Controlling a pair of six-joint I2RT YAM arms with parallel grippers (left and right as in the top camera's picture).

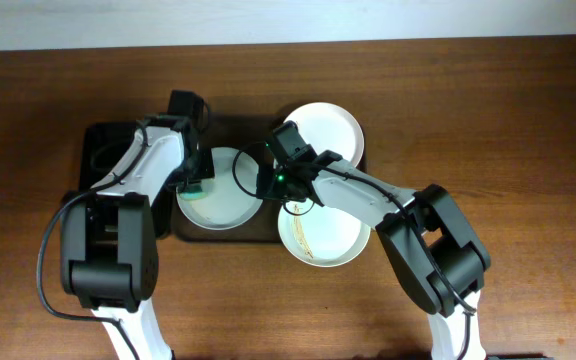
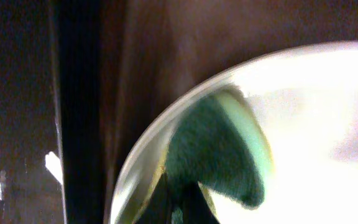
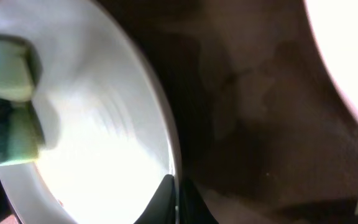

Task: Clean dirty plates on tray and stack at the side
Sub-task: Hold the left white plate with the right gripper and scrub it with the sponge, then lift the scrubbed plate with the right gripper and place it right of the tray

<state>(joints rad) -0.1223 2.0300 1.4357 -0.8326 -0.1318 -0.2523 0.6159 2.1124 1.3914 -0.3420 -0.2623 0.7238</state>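
The left claw (image 2: 179,202) is closed tight on a sponge (image 2: 219,155). The sponge is soft and fuzzy, dark green on one side and pale yellow-green on the other. It presses on the left edge of a round white plate (image 2: 316,124), which looks smooth and shiny.

The right claw (image 3: 178,196) is almost closed, and its two dark fingers pinch the thin rim on the right side of the same plate. This plate lies on the big dark brown tray (image 3: 260,124), which is flat with a low rim.

A second white plate (image 1: 326,128) sits at the far right corner of the tray. A third plate (image 1: 323,240) with thin yellow-brown streaks lies at the tray's near edge, partly over the wooden table (image 1: 488,100). A smaller shiny black tray (image 1: 103,150) sits to the left
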